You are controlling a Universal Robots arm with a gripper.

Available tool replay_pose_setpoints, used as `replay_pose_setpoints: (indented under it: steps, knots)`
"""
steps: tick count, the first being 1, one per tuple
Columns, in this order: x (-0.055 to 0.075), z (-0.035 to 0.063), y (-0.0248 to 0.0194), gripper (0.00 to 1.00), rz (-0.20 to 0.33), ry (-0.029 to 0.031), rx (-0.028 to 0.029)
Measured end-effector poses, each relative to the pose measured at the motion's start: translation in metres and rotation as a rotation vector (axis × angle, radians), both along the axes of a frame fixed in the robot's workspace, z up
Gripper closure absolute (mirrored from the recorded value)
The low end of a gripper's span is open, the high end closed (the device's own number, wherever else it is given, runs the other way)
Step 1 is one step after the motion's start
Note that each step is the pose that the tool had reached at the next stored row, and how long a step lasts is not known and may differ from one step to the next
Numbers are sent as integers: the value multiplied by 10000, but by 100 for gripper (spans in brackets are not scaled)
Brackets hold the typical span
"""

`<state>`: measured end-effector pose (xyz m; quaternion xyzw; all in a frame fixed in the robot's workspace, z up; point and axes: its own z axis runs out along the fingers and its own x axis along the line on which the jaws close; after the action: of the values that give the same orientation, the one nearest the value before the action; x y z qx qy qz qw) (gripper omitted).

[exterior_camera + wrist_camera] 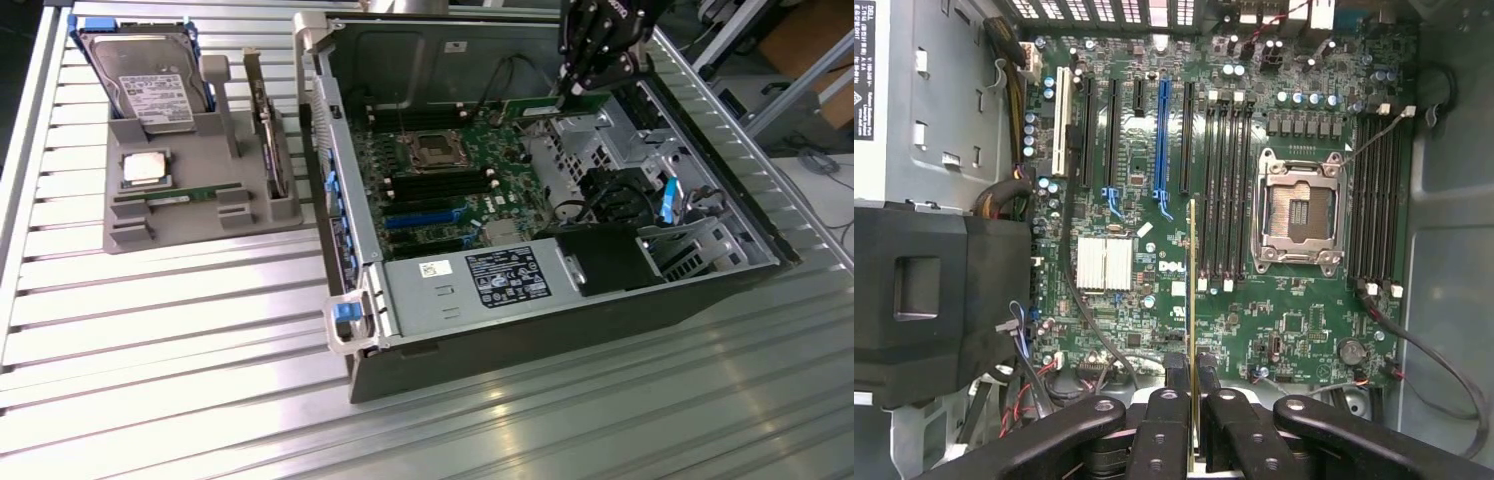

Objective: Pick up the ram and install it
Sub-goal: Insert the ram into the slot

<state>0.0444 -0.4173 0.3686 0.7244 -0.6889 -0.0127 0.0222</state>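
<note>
- Gripper (577, 92) (1194, 385) of the single robot arm hangs inside an open computer case (320, 150), toward the case's far end on the exterior view's right.
- Its black fingers (1174, 385) are clenched on the ram (547, 106) (1194, 290), a long, thin green stick pinched near its middle.
- From the wrist camera the ram is seen edge-on, running away from the jaws. It is held above the motherboard (447, 195) (1294, 320) and is not in a slot.
- Below the ram lies a strip of board between two groups of slots. One group is the long expansion slots, one of them blue (1162, 140); the other is the bank of black memory slots (1229, 180) next to the open CPU socket (434, 150) (1301, 212).
- A ribbed silver heatsink (1104, 265) sits on the board near the expansion slots.
- A second ram stick (180, 196) lies flat in a grey parts holder (200, 140) on the exterior view's left, well apart from the case. It is just beside a square silver CPU chip (144, 168).
- A hard drive (144, 80) with a white label stands propped at the holder's far end.
- A labelled power supply (467, 285) occupies the near end of the case.
- Case and holder both rest on a ribbed metal table (160, 350).
</note>
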Motion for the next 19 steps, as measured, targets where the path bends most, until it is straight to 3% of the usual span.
replay_pose_setpoints:
  steps: [9,14,19]
  knots:
    - [-1,-23,0,86,-1,0,0]
    - [-73,-47,0,86,-54,0,0]
    - [-104,-70,0,86,-602,0,0]
